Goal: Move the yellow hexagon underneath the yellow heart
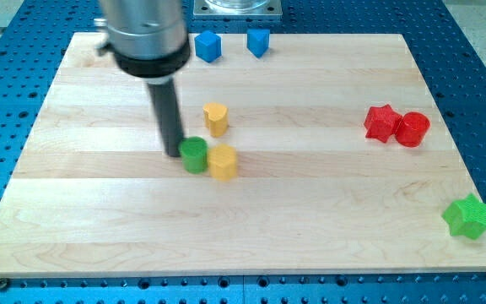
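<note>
The yellow heart (216,117) stands near the board's middle, a little toward the view's top. The yellow hexagon (224,162) lies just below it and slightly to the right, with a small gap between them. A green round block (194,155) touches the hexagon's left side. My tip (174,154) rests on the board right against the green block's left side, so the green block stands between my tip and the hexagon.
Two blue blocks (208,46) (258,41) sit at the board's top edge. A red star (381,123) and a red round block (412,128) touch at the right. A green star (467,217) lies at the lower right corner. The wooden board (99,228) rests on a blue perforated table.
</note>
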You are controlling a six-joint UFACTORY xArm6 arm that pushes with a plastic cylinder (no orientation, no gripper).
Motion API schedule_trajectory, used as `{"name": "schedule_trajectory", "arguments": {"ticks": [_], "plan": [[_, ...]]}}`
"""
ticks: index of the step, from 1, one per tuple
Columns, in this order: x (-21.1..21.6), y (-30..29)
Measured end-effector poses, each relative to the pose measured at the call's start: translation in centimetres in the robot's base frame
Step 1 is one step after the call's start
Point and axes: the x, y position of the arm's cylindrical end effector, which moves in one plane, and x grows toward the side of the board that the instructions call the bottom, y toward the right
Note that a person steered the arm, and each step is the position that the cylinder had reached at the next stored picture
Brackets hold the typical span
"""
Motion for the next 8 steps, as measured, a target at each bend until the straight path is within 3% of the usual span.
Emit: {"name": "schedule_trajectory", "arguments": {"ticks": [1,2,3,4,5,6,7,8], "plan": [[2.8,8.8],[4.5,11.7],[3.0,9.0],[6.7,5.5],[12.2,7.4],[9.5,13.1],[4.2,12.0],[2.7,12.3]]}}
